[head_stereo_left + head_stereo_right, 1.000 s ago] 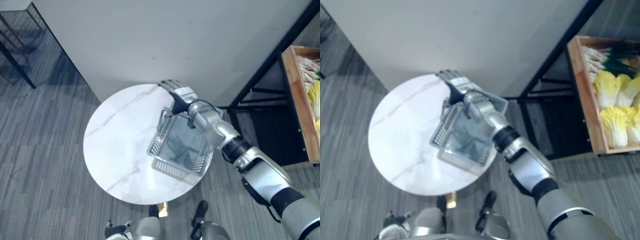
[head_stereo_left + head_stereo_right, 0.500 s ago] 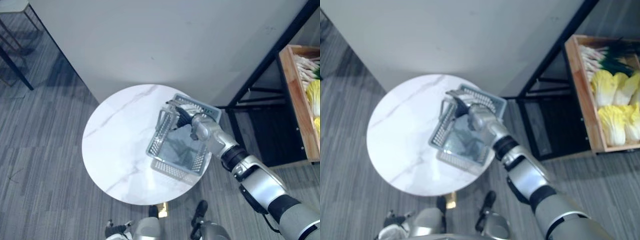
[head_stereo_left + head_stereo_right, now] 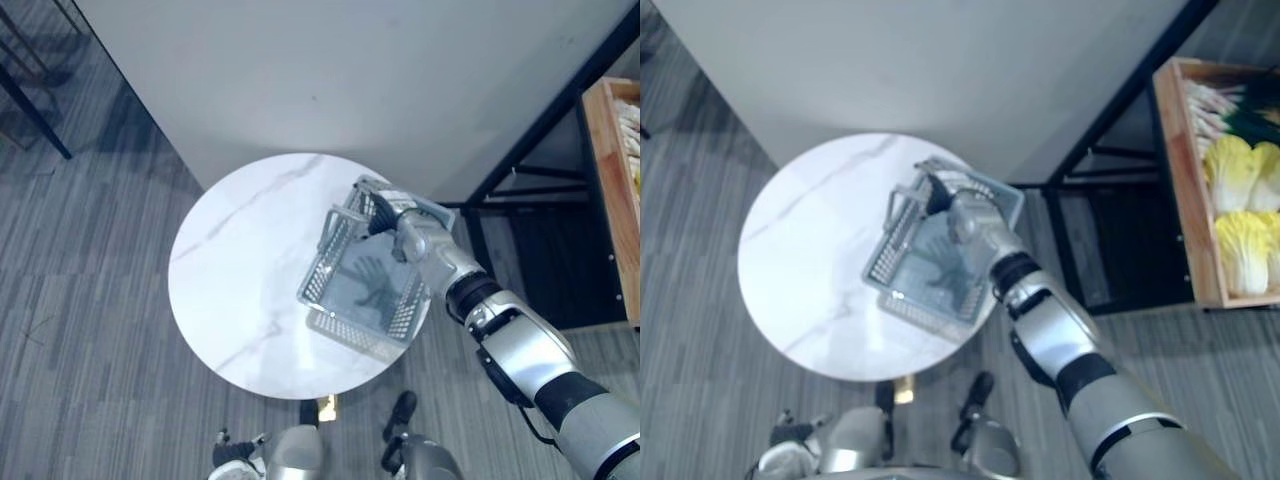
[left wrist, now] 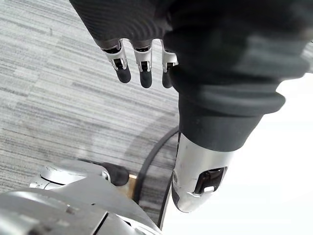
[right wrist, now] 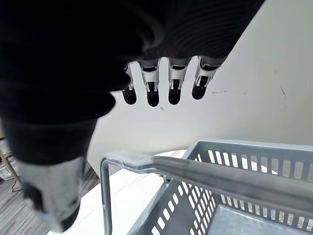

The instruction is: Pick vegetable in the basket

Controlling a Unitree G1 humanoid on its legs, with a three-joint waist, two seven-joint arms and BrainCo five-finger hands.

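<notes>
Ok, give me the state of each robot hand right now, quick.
Left robot hand: open, fingers relaxed, holding nothing.
Right robot hand: open, fingers straight above the basket, holding nothing.

The far rim of the basket (image 3: 335, 250) is partly covered by the right hand (image 3: 386, 212) held over it. Well off to that hand's right, a wooden crate (image 3: 1185, 180) of pale leafy vegetables (image 3: 1240, 235) is cut off by the edge, its full contents unseen.
</notes>
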